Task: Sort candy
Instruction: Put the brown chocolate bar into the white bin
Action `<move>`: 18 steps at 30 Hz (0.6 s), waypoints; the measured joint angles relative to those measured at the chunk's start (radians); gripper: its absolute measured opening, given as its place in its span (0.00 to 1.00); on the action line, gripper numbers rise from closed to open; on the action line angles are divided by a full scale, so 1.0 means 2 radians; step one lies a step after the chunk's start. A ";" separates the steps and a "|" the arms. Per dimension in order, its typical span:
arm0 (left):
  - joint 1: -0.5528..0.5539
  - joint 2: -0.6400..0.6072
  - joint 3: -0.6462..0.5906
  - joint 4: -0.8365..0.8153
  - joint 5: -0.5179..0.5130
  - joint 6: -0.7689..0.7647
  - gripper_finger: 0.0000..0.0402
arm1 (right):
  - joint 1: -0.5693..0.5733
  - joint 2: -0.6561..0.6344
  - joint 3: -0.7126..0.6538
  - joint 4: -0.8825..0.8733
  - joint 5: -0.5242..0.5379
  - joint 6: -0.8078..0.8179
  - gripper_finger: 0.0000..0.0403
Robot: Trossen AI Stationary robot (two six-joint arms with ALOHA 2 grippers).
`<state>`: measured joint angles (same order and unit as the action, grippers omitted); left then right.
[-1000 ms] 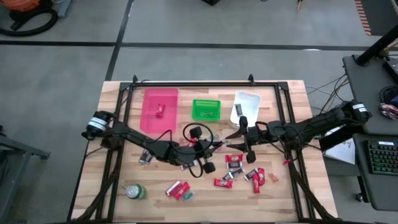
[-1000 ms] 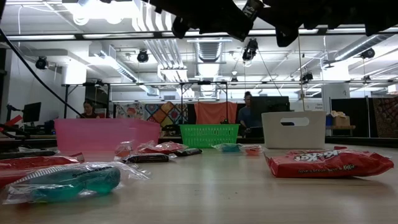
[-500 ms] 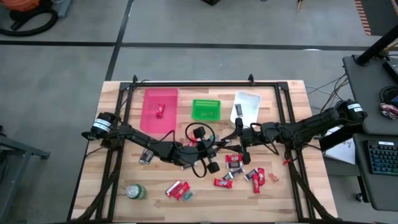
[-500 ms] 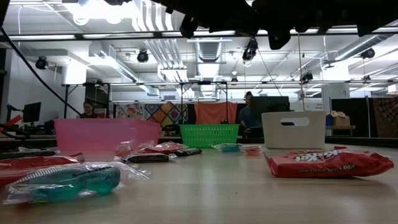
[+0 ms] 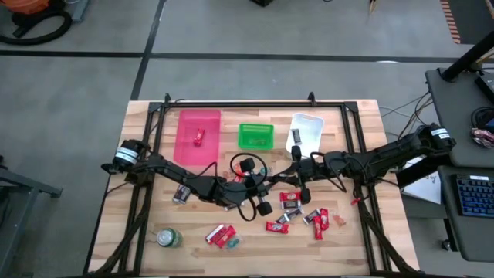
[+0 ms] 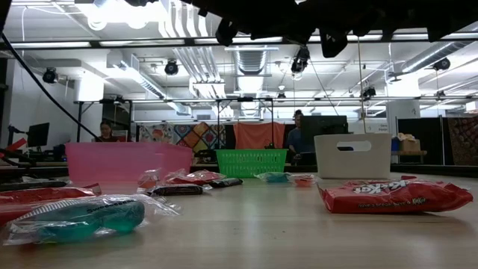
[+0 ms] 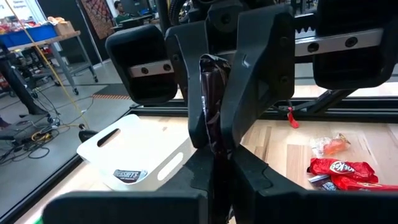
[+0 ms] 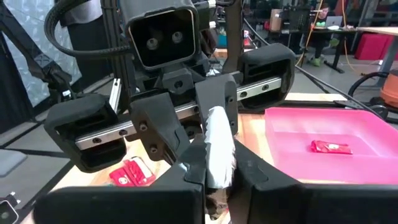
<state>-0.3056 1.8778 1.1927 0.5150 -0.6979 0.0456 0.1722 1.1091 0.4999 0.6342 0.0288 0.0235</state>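
We hold one dark-wrapped candy [image 7: 211, 99] clenched between both the left gripper [image 5: 272, 182] and right gripper [image 5: 292, 176] above mid-table, with only single pieces in the pink bin [image 5: 199, 123] and white bin [image 5: 306, 127], and most candy [image 5: 297, 212] still loose on the table [image 5: 355, 239].

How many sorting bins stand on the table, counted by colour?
Pink bin: 1
Green bin: 1
White bin: 1
Total: 3
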 joint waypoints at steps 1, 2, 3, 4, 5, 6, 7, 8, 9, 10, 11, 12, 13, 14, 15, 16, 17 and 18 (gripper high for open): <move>0.000 0.000 0.000 0.000 0.000 -0.001 0.03 | 0.000 0.000 0.000 0.000 0.000 0.001 0.06; 0.000 0.000 0.000 0.000 0.000 -0.001 0.05 | 0.000 0.000 0.000 0.000 0.000 0.001 0.05; 0.000 0.000 0.000 0.000 0.000 -0.001 0.06 | 0.000 0.000 0.000 0.000 0.000 0.001 0.05; 0.000 0.000 0.000 0.000 0.000 -0.001 0.08 | 0.000 0.000 0.000 0.000 0.000 0.002 0.05; 0.000 0.000 0.001 -0.001 0.000 -0.001 0.10 | 0.000 0.000 0.000 0.000 0.000 0.004 0.05; 0.000 0.000 0.002 -0.002 0.000 -0.001 0.13 | 0.000 0.000 0.000 0.000 0.000 0.006 0.05; 0.000 0.000 0.002 -0.004 0.000 -0.001 0.16 | 0.000 0.000 0.000 0.000 -0.001 0.008 0.05; 0.000 0.000 0.002 -0.006 0.000 -0.001 0.18 | 0.000 0.000 0.000 -0.001 -0.001 0.009 0.05; 0.000 0.000 0.002 -0.008 0.000 -0.001 0.21 | 0.000 0.000 0.000 -0.001 -0.001 0.009 0.05; 0.000 0.000 0.002 -0.011 -0.001 -0.001 0.24 | 0.000 -0.001 0.000 -0.001 -0.001 0.009 0.05; 0.000 0.000 0.002 -0.014 -0.001 -0.001 0.27 | -0.001 -0.001 0.000 -0.002 -0.001 0.010 0.05; 0.000 0.000 0.002 -0.018 -0.001 -0.001 0.29 | -0.003 -0.002 0.000 -0.004 -0.001 0.012 0.05; 0.000 -0.001 0.002 -0.023 -0.001 -0.001 0.32 | -0.006 -0.005 0.000 -0.011 0.000 0.016 0.05; 0.000 -0.002 0.002 -0.032 -0.001 -0.002 0.34 | -0.009 -0.009 0.002 -0.026 0.006 0.019 0.05; 0.000 -0.004 0.002 -0.042 -0.001 -0.005 0.35 | -0.013 -0.014 0.007 -0.050 0.019 0.023 0.05; 0.000 -0.005 0.002 -0.055 -0.001 -0.011 0.37 | -0.017 -0.020 0.013 -0.078 0.033 0.029 0.05; 0.000 -0.007 0.002 -0.069 -0.003 -0.019 0.39 | -0.021 -0.024 0.021 -0.109 0.049 0.033 0.05; 0.001 -0.010 0.002 -0.086 -0.004 -0.027 0.40 | -0.025 -0.030 0.029 -0.147 0.069 0.040 0.05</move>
<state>-0.3045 1.8579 1.1965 0.3438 -0.7058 -0.0092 0.1223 1.0491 0.5573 0.3402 0.1674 0.1028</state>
